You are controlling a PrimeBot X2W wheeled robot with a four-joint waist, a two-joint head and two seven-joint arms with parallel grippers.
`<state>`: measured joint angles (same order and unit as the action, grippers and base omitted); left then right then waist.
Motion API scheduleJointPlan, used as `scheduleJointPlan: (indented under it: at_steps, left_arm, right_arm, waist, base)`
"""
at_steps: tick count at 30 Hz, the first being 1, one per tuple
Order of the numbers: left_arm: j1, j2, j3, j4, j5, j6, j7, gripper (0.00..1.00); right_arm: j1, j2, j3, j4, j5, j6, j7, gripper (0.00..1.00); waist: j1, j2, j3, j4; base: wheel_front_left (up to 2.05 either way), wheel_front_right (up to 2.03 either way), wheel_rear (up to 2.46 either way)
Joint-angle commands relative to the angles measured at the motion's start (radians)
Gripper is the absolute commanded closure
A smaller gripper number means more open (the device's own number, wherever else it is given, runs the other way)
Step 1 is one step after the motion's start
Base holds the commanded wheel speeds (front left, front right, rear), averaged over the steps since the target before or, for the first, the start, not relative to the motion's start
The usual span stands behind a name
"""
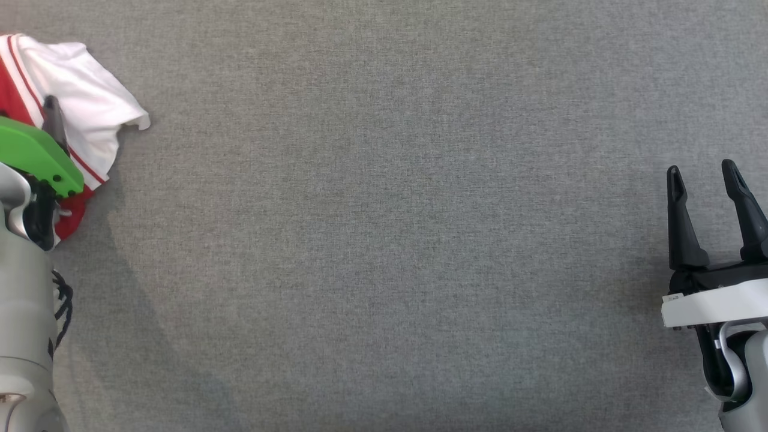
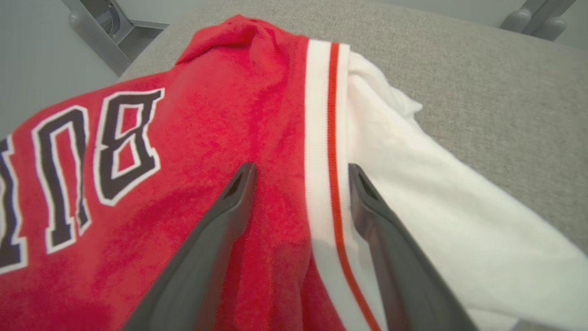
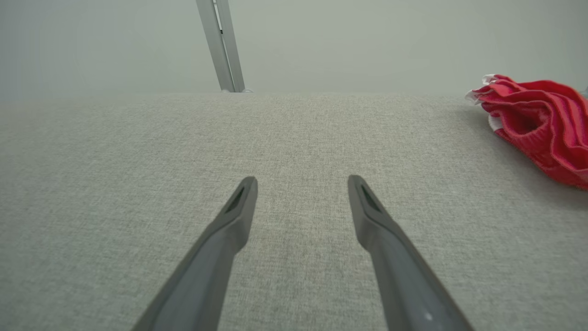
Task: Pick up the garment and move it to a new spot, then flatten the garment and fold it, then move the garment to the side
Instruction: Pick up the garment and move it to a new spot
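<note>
Garment (image 1: 84, 90): red jersey cloth with a white sleeve, white-and-red striped trim and black letters outlined in white. Lies bunched at the far left edge of the head view on the grey woven table covering (image 1: 384, 240), partly under the left arm's green wrist plate (image 1: 36, 156). Another garment shows in the right wrist view as a rumpled red heap at the far right, well apart from the right gripper (image 1: 702, 171). Left gripper (image 2: 301, 172): two long dark fingers (image 2: 216, 220) spread wide, gripping nothing, poised right over the garment and straddling the striped trim, one finger above the red panel, the other at the edge of the white sleeve; cannot tell whether the tips touch the cloth. Right gripper: likewise spread wide and empty, at the lower right of the head view, fingers pointing up over bare grey covering. Beyond the table edge, a grey metal upright (image 3: 223, 46) against a pale wall.
</note>
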<state>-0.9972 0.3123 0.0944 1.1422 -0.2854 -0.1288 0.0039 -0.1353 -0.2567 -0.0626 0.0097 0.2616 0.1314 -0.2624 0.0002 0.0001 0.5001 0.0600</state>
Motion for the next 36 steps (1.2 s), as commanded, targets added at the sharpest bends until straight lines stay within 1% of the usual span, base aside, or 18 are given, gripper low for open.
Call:
scheduleJointPlan:
  at_steps: [1,5,6,7,8,10,15,25,31,36]
  left_arm:
    - [-0.010,0.005,0.000,0.026,-0.018,-0.002,0.027,0.00]
    - [0.006,-0.013,0.008,0.075,-0.078,-0.002,0.094,0.00]
    - [0.014,-0.013,0.003,0.085,-0.086,-0.002,0.111,0.29]
    - [0.018,-0.014,-0.003,0.089,-0.092,-0.002,0.118,0.70]
    - [0.021,-0.013,-0.008,0.091,-0.099,-0.002,0.121,1.00]
    - [0.022,-0.014,-0.021,0.082,-0.108,-0.002,0.109,1.00]
    - [-0.001,0.005,-0.051,0.036,-0.113,-0.002,0.025,1.00]
    - [-0.052,0.031,-0.136,-0.044,-0.124,-0.003,-0.109,1.00]
    - [-0.091,0.023,-0.225,-0.143,-0.129,-0.003,-0.156,1.00]
    - [-0.121,0.013,-0.308,-0.251,-0.148,-0.003,-0.151,1.00]
  right_arm:
    - [-0.014,-0.001,0.001,-0.006,-0.005,-0.001,-0.002,0.00]
    - [-0.012,-0.003,0.000,-0.007,-0.004,-0.001,-0.002,0.00]
    - [-0.010,-0.002,-0.001,-0.007,-0.004,-0.002,-0.002,0.00]
    - [-0.008,0.000,-0.002,-0.007,-0.006,-0.001,-0.002,0.00]
    - [-0.006,0.001,-0.003,-0.008,-0.007,-0.002,-0.002,0.00]
    - [-0.005,0.004,-0.005,-0.005,-0.010,-0.002,0.000,0.00]
    - [-0.002,0.009,-0.004,0.004,-0.010,-0.002,0.001,0.00]
    - [0.000,0.041,0.026,0.050,0.001,-0.002,-0.001,0.00]
    - [0.000,0.066,0.041,0.084,0.012,-0.001,-0.003,0.00]
    - [0.008,0.091,0.040,0.095,0.015,-0.002,-0.003,0.00]
  waist:
    - [-0.0002,-0.0001,0.001,-0.005]
    - [-0.0002,-0.0001,-0.001,-0.011]
    - [-0.0002,-0.0001,-0.002,-0.012]
    - [-0.0002,-0.0001,-0.003,-0.012]
    - [-0.0002,-0.0001,-0.003,-0.012]
    - [-0.0002,-0.0001,-0.007,-0.010]
    - [-0.0002,-0.0001,-0.031,0.000]
    - [-0.0002,-0.0001,-0.125,0.004]
    - [-0.0002,-0.0001,-0.190,-0.026]
    - [-0.0002,-0.0001,-0.233,-0.076]
  base:
    - [0.00,0.00,0.00]
    - [0.00,0.00,0.00]
    - [0.00,0.00,0.00]
    - [0.00,0.00,0.00]
    - [0.00,0.00,0.00]
    - [0.00,0.00,0.00]
    - [0.00,0.00,0.00]
    - [0.00,0.00,0.00]
    - [0.00,0.00,0.00]
    - [0.00,0.00,0.00]
